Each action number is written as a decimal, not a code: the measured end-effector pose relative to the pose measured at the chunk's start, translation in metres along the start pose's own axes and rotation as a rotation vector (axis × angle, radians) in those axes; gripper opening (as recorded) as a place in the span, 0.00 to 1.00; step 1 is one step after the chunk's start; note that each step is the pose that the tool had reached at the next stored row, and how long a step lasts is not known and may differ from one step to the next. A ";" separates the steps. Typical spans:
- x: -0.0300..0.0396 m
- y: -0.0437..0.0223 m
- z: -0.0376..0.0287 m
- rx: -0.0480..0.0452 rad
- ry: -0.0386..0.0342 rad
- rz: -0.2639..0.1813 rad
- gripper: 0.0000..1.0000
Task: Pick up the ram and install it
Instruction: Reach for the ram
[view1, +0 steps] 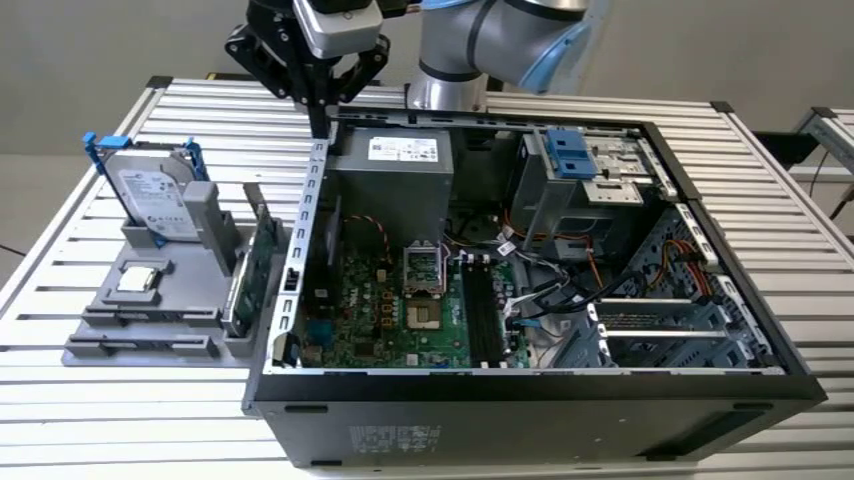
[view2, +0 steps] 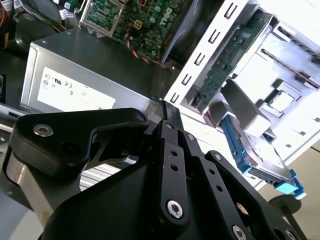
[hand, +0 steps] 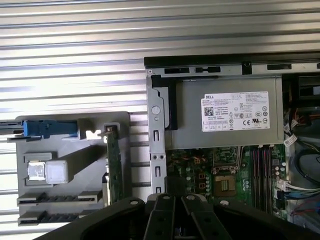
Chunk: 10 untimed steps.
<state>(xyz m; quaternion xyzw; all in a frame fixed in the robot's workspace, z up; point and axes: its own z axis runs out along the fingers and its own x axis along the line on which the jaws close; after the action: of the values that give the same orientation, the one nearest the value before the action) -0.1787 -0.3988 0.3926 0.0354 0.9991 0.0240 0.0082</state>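
Note:
My gripper (view1: 320, 126) hangs above the open computer case's (view1: 315, 190) far wall, at the exterior view's upper left. Its black fingers are shut with nothing between them, as both wrist views show (view2: 169, 108) (hand: 175, 198). A thin blue-green circuit board (view1: 264, 258) (view2: 231, 59) (hand: 113, 165) stands on edge in the grey holder (view1: 174, 300), right beside the case wall. I cannot tell whether that board is the ram. The motherboard (view1: 387, 310) lies inside the case, with dark memory slots (view1: 478, 312) (hand: 261, 170) beside the processor socket (view1: 422, 268).
The holder also carries a silver hard drive in a blue frame (view1: 147, 195), a processor chip (view1: 140, 280) and two long front slots (view1: 140, 346). In the case are a grey power supply (view1: 394, 165), a blue-latched drive cage (view1: 577, 160) and loose cables (view1: 547, 290). Everything rests on a slatted metal table (view1: 80, 400).

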 end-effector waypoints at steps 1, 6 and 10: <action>0.0010 -0.0001 0.0000 0.0000 0.0000 0.000 0.00; 0.0051 -0.0004 -0.0001 0.0000 0.0000 0.000 0.00; 0.0084 -0.0006 -0.0002 0.0000 0.0000 0.000 0.00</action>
<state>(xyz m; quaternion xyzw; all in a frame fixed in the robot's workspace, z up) -0.1871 -0.3988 0.3926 0.0354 0.9991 0.0239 0.0082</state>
